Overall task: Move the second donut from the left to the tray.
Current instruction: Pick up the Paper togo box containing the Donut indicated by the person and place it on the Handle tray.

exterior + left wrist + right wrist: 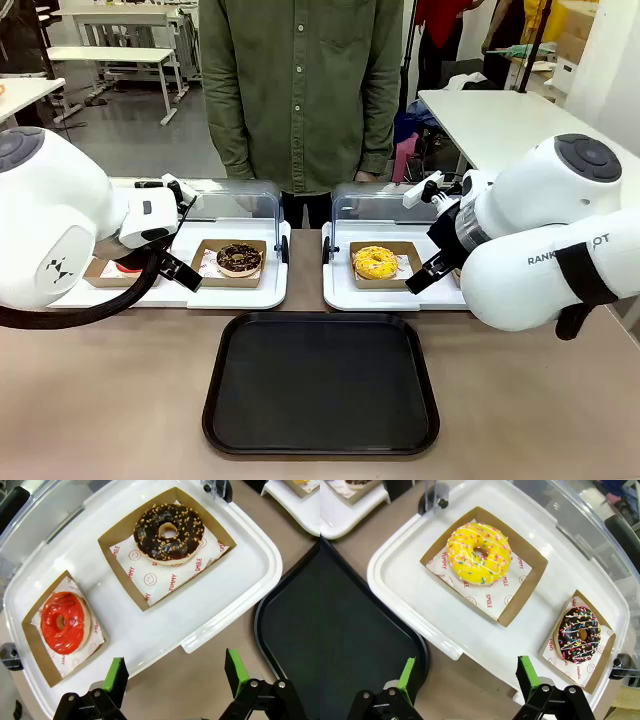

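On left display tray (220, 587), right half: chocolate donut (168, 532) with golden crumbs, seated in brown holder (121, 550) on white printed paper, clear of the tray's edges.
Donut vs left gripper: ahead of left gripper (176, 674), beyond left display tray's near edge, roughly in line with the gap between the fingers; well apart from both green pads, no contact.
Left gripper: wide open, nothing between the pads; poised over the table (200, 690) strip along left display tray's near edge, pointed down and forward toward the donut.
Left arm: in from the table's left edge, wrist bent toward left display tray, covering part of its left end in front view.
Red donut (64, 621): own holder at left display tray's left end.
Black tray (320, 385): flat at the table's near middle, just beside both display trays' near edges; one corner at right of left wrist view.
Right gripper (467, 676): wide open, nothing held, over near edge of right display tray (405, 575).
Right display tray: yellow donut (479, 554) in left half, sprinkled dark donut (579, 634) toward right end, each in a holder.
Lids (235, 205): clear, raised along both display trays' far edges.
Person (300, 90): standing at the table's far edge, middle, green shirt.
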### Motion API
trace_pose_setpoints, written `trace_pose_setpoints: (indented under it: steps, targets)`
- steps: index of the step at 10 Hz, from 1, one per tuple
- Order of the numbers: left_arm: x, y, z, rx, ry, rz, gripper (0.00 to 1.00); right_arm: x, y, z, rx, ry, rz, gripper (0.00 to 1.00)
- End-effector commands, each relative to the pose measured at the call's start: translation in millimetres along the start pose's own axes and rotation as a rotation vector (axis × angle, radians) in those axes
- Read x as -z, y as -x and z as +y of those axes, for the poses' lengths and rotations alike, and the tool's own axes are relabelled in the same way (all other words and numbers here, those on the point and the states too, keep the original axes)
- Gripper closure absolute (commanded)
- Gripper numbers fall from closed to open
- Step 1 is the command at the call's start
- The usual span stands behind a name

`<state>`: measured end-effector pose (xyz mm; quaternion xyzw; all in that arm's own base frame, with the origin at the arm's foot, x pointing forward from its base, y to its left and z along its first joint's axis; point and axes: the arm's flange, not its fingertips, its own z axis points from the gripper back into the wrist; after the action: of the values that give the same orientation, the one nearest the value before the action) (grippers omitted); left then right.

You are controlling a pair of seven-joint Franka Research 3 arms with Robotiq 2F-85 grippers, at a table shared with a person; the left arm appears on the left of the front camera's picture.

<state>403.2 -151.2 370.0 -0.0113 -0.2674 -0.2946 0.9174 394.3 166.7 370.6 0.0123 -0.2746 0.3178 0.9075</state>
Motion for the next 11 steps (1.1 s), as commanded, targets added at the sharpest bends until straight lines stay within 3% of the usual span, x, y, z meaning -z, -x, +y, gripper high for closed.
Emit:
trace_pose_setpoints:
  steps: [1, 10, 11]
  targets:
    - [-0.1, -0.1, 0.0, 0.000, 0.000, 0.000, 0.00, 0.0, 0.0, 0.0, 0.000, 0.000, 0.000, 0.00]
    - [0.0, 0.0, 0.0, 0.000, 0.000, 0.000, 0.00, 0.0, 0.0, 0.0, 0.000, 0.000, 0.000, 0.00]
    - [-17.0, -15.3, 7.5, -0.012, 0.034, -0.040, 0.00, 0.0, 0.0, 0.1, -0.001, 0.000, 0.000, 0.00]
